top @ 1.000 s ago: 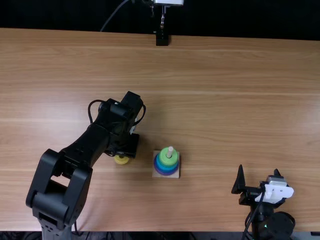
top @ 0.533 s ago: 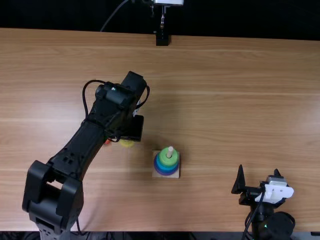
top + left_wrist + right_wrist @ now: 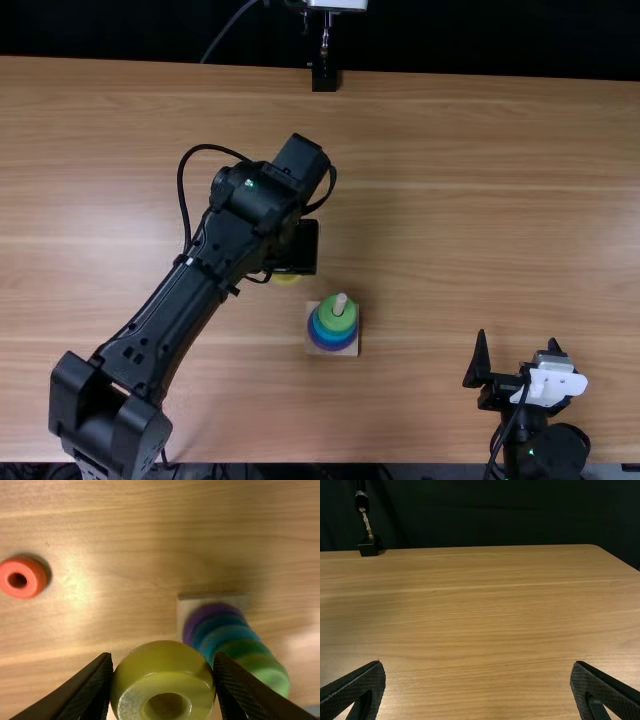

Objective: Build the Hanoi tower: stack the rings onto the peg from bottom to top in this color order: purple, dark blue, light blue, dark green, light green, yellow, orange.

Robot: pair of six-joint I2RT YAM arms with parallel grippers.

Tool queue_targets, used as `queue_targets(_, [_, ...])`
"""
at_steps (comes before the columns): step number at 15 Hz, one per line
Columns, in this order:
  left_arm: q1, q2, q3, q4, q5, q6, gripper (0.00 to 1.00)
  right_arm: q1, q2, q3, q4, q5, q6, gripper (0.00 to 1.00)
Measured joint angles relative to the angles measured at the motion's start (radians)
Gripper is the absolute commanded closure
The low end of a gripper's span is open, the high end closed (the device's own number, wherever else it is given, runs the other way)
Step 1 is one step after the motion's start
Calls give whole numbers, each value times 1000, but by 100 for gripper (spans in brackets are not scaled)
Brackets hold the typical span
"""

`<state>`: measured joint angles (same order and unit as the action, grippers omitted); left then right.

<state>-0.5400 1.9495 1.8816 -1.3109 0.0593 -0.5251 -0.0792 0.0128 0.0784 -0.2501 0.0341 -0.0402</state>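
Black left hand [image 3: 296,248] around yellow ring [image 3: 160,657]

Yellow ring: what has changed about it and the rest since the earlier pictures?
The yellow ring, held by the left end effector, moved up and rightward with it in the top view. The ring stack and right end effector stayed put.
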Motion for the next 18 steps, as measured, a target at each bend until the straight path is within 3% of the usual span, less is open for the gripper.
queue_targets(5, [-40,-12,68,-45,-6,-107,100,0,0,0,0,0,-1,0])
queue_targets(8, [-84,-23,103,-61,-31,-126,100,0,0,0,0,1,0,0])
queue_targets(18, [-167,-29,180,-117,-37,-213,100,0,0,0,0,1,-1,0])
